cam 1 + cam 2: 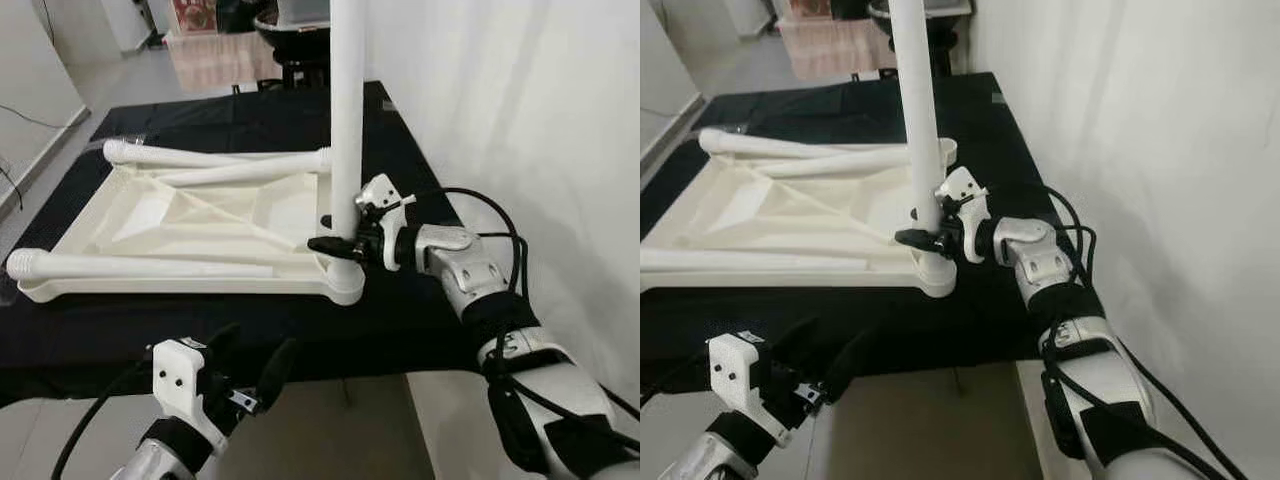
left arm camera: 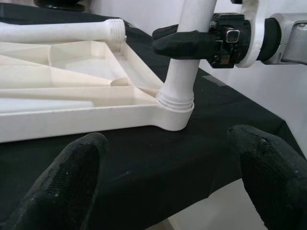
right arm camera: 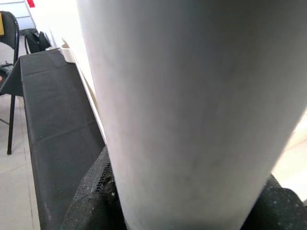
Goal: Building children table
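Your right pincer [image 1: 335, 243] is pinching the upright table leg [image 1: 346, 120] low down, just above the corner socket [image 1: 345, 282] it stands in. That socket is the near right corner of the white tabletop [image 1: 180, 225], which lies upside down with its ribbed underside showing, on a bench [image 1: 400, 310] covered in black cloth. In the right wrist view the leg [image 3: 192, 110] sits right between the black fingers [image 3: 91, 196], touching them.

Three more white legs lie flat on the tabletop: one along the near edge [image 1: 140, 266] with its threaded end at 9 o'clock, and two at the far side [image 1: 215, 160], meeting near the far right corner at about 12 o'clock from the upright leg.

Your left pincer [image 1: 250, 365] hovers at 6 o'clock, off the near edge of the bench, with its fingers spread and gripping nothing. In the left wrist view its fingertips [image 2: 72, 177] frame the socket [image 2: 175, 112] and the threaded foot of the upright leg, well apart from both.

A white wall [image 1: 520, 100] runs along the bench at 3 o'clock.
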Controlling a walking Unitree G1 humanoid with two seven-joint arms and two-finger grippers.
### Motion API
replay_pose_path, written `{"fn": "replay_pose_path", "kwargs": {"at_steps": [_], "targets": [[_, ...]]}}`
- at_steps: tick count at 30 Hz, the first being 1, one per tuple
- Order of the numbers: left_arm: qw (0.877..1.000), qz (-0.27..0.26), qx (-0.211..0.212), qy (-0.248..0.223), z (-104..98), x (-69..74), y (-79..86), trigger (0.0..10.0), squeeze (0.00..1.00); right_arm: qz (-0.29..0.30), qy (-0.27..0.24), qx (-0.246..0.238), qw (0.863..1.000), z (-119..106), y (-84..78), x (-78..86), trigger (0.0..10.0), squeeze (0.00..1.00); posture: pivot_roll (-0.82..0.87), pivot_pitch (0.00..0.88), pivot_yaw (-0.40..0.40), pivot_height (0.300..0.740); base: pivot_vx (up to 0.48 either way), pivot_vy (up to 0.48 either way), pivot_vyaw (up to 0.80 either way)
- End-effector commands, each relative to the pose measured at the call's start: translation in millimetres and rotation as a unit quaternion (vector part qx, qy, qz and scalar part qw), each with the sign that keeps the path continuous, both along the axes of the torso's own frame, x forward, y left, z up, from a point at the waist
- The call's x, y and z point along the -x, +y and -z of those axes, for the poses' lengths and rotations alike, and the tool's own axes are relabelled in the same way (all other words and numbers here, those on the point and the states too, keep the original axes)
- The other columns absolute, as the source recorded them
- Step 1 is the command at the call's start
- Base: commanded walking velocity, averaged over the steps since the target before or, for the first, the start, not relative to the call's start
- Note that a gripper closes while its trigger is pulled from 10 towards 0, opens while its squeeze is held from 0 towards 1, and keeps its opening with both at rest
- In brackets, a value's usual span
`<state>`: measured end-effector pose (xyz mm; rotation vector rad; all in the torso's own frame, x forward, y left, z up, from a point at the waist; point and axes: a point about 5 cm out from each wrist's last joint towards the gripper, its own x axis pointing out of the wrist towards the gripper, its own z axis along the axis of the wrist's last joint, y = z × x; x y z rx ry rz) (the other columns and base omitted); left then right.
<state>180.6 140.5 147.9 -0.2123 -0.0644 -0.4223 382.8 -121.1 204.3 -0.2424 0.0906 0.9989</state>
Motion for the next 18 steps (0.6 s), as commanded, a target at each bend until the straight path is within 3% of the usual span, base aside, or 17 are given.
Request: {"fn": "replay_pose_path", "kwargs": {"at_steps": [1,2,3,4,5,6,7,10,11,13,14,17,18], "targets": [[1.0,0.001,-0.004,0.0,-2.6,1.3,2.6,10.0,0.0,0.034,0.009,0.023,0.999,8.8,-7.9,4.2,0.0,0.0,-0.01,0.171,0.021,0.74,0.0,0.0,0.0],[1.0,0.001,-0.004,0.0,-2.6,1.3,2.6,10.0,0.0,0.034,0.009,0.023,0.999,8.8,-7.9,4.2,0.0,0.0,-0.01,0.171,0.021,0.74,0.0,0.0,0.0],[1.0,0.003,-0.02,-0.003,-4.2,-0.4,3.5,10.0,0.0,0.271,0.036,-0.021,0.962,38.6,5.7,46.4,0.0,0.0,-0.01,0.17,0.009,0.74,0.0,0.0,0.0],[1.0,0.003,-0.02,-0.003,-4.2,-0.4,3.5,10.0,0.0,0.271,0.036,-0.021,0.962,38.6,5.7,46.4,0.0,0.0,-0.01,0.17,0.009,0.74,0.0,0.0,0.0],[1.0,0.004,-0.025,-0.005,-6.0,-2.6,4.0,10.0,0.0,0.289,0.064,-0.035,0.954,47.3,13.3,75.0,0.0,0.0,-0.01,0.174,0.022,0.74,0.0,0.0,0.0],[1.0,0.004,-0.025,-0.005,-6.0,-2.6,4.0,10.0,0.0,0.289,0.064,-0.035,0.954,47.3,13.3,75.0,0.0,0.0,-0.01,0.174,0.022,0.74,0.0,0.0,0.0],[1.0,0.002,-0.027,-0.007,-6.8,-5.9,3.8,10.0,0.0,0.301,0.064,-0.027,0.951,55.1,16.7,91.7,0.0,0.0,-0.05,0.183,0.055,0.74,0.0,0.0,0.0],[1.0,0.0,-0.028,-0.012,-7.9,-9.7,1.9,10.0,0.0,0.301,0.057,-0.019,0.952,58.5,13.7,90.8,0.0,0.0,-0.05,0.153,0.056,0.74,0.0,0.0,0.0],[0.999,0.005,-0.032,-0.013,-8.0,-13.6,1.1,10.0,0.0,0.303,0.025,-0.001,0.953,56.3,10.4,81.3,0.0,0.0,-0.03,0.149,0.05,0.74,0.0,0.0,0.0],[0.999,0.009,-0.032,-0.012,-7.5,-16.7,0.6,10.0,0.0,0.306,0.026,0.001,0.952,57.8,10.8,72.7,0.0,0.0,-0.04,0.137,0.049,0.74,0.0,0.0,0.0],[0.999,0.012,-0.033,-0.012,-6.9,-19.2,0.8,10.0,0.0,0.298,0.03,-0.002,0.954,58.4,14.5,66.4,2.2,0.0,-0.03,0.13,0.048,0.74,0.0,0.0,0.0],[0.999,0.013,-0.033,-0.011,-6.5,-20.5,1.1,10.0,0.0,0.29,0.035,-0.004,0.956,59.4,18.1,63.9,2.2,0.0,-0.03,0.13,0.048,0.74,0.0,0.0,0.0],[0.999,0.006,-0.033,-0.014,-6.2,-21.7,2.0,10.0,0.0,0.271,0.048,-0.01,0.961,59.5,22.8,59.2,10.0,0.35,-0.03,0.123,0.05,0.74,0.0,0.0,0.0]]}}
